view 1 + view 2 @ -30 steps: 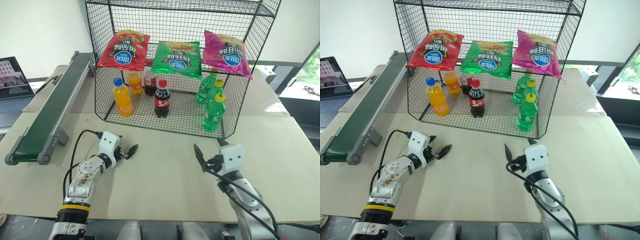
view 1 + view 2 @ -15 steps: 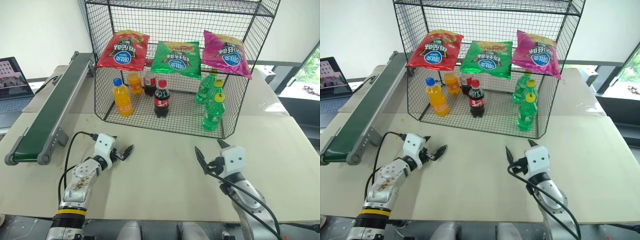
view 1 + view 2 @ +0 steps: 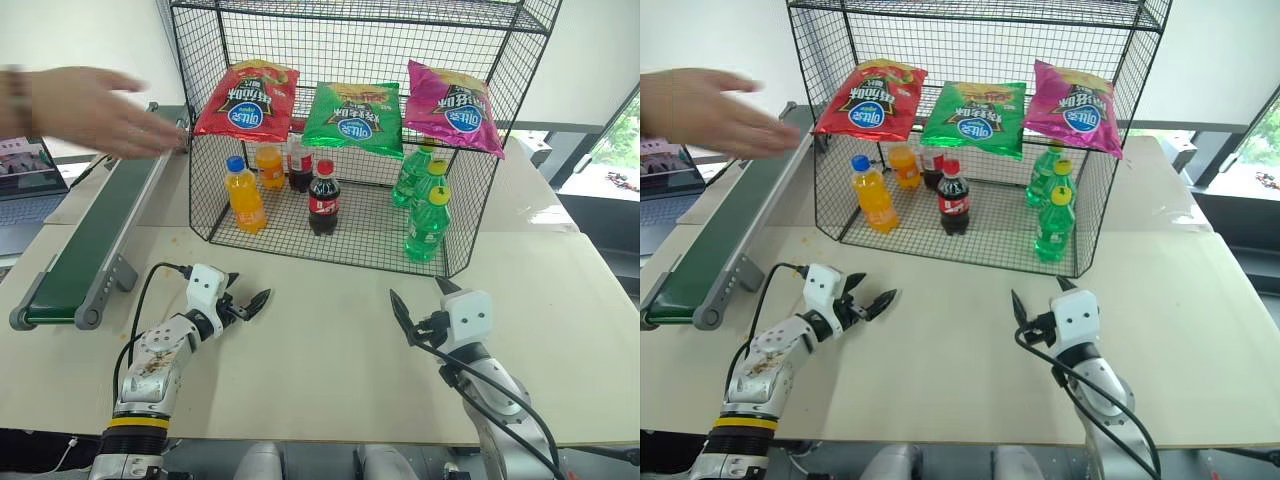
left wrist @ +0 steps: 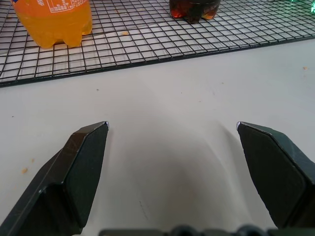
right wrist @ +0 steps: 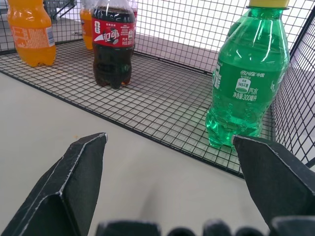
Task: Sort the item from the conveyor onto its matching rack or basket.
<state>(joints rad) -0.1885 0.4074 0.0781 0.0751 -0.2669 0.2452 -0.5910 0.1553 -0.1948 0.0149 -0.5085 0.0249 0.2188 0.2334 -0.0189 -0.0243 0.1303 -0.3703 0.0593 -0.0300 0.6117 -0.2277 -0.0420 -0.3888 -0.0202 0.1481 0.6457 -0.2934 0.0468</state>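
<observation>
Person's hand point(image 3: 95, 108), laptop point(image 3: 28, 168), green bag point(image 3: 353, 117), bottles point(image 3: 323, 196).

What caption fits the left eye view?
Open grippers wait before the drink-and-snack rack as a hand reaches over the conveyor.

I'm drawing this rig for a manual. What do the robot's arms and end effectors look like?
Each arm is silver-grey metal, ending in a white boxy wrist block with two dark dots. A loose black cable loops along each forearm. The left end effector and right end effector each carry two black pointed fingers. An orange-yellow band rings the left arm.

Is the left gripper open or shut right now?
Open. The left gripper has its two black fingers spread wide over bare table, with nothing between them.
</observation>
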